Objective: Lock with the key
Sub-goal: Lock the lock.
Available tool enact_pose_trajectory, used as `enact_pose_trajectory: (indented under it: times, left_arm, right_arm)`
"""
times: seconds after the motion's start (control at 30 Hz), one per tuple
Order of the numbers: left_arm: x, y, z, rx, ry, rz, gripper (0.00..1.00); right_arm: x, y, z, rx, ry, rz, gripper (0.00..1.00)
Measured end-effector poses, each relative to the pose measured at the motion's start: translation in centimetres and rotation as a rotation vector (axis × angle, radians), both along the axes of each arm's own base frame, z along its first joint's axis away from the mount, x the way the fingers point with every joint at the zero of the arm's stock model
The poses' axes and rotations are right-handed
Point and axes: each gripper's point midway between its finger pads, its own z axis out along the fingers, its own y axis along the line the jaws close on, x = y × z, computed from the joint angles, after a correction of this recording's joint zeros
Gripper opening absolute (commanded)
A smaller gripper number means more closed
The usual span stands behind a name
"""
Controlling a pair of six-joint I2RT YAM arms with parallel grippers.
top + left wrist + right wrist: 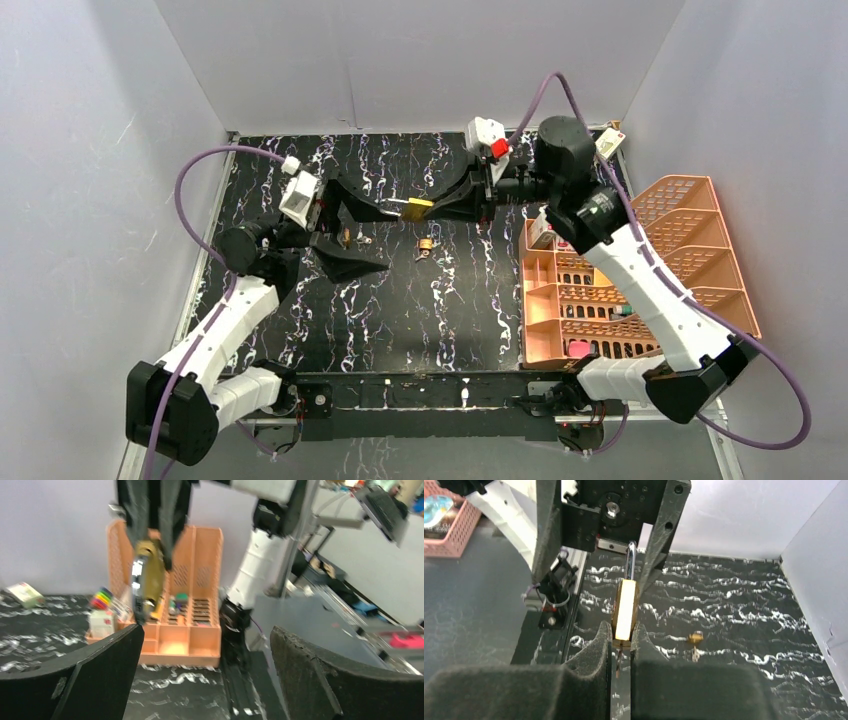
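Black marbled tabletop (400,310) — slim brass padlock (625,607) pinched by right fingers (594,652); left fingers (100,675) wide.

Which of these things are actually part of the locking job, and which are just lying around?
For the job:
- brass padlock, clamped in the right gripper
- key, lying on the table
- left gripper, open, gripping nothing

Lying about:
- orange organiser and its coloured pens
- small white box

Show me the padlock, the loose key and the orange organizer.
padlock (625,612): right wrist view, brass body.
key (695,638): right wrist view, its head.
orange organizer (705,225): top external view, mesh divider.
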Motion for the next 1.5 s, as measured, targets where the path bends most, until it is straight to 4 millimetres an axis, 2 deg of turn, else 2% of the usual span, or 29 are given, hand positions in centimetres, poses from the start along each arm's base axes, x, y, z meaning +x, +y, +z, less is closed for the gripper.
enact_pose_trajectory:
  times: [0.1,0.27,0.37,0.5,0.63,0.77,0.9,1.0,1.17,1.33,1.5]
  left_arm:
    - [-1.5,0.1,-1.4,0.083,0.019,-0.079,0.98]
    - [-3.0,0.5,-2.7,0.166,0.057,-0.15,0.82]
    - [-3.2,0.6,-3.5,0.202,0.089,-0.177,0.75]
    - [-3.0,0.7,-3.9,0.222,0.113,-0.184,0.74]
    - [-2.2,0.9,-4.0,0.221,0.118,-0.162,0.82]
    - [-0.8,1.4,-3.6,0.195,0.094,-0.091,0.83]
    - [-0.4,1.8,-2.6,0.161,0.053,-0.032,0.84]
    - [-0.7,1.9,-2.1,0.147,0.019,-0.015,0.74]
    - [-0.7,1.9,-1.7,0.147,0.012,-0.016,0.69]
    - [-0.8,1.7,-2.2,0.168,0.04,-0.048,0.65]
    - [-0.6,1.3,-3.2,0.192,0.092,-0.085,0.56]
  right_arm:
    - [0.0,-0.3,0.1,-0.063,0.0,0.004,0.0]
    - [-1.3,-1.2,-2.8,-0.171,0.078,0.041,0.0]
    - [-1.5,-1.1,-3.6,-0.201,0.11,0.068,0.0]
    - [-1.6,-1.1,-4.2,-0.215,0.125,0.087,0.0]
    - [-1.9,-1.2,-4.2,-0.215,0.133,0.101,0.0]
    - [-2.0,-1.3,-4.6,-0.22,0.146,0.109,0.0]
    - [-2.2,-1.3,-5.1,-0.227,0.162,0.116,0.0]
    - [-2.3,-1.3,-5.3,-0.228,0.172,0.122,0.0]
    - [-2.4,-1.2,-5.6,-0.227,0.185,0.129,0.0]
    - [-2.4,-1.0,-5.7,-0.217,0.196,0.14,0.0]
    - [-2.4,-0.9,-5.3,-0.203,0.195,0.146,0.0]
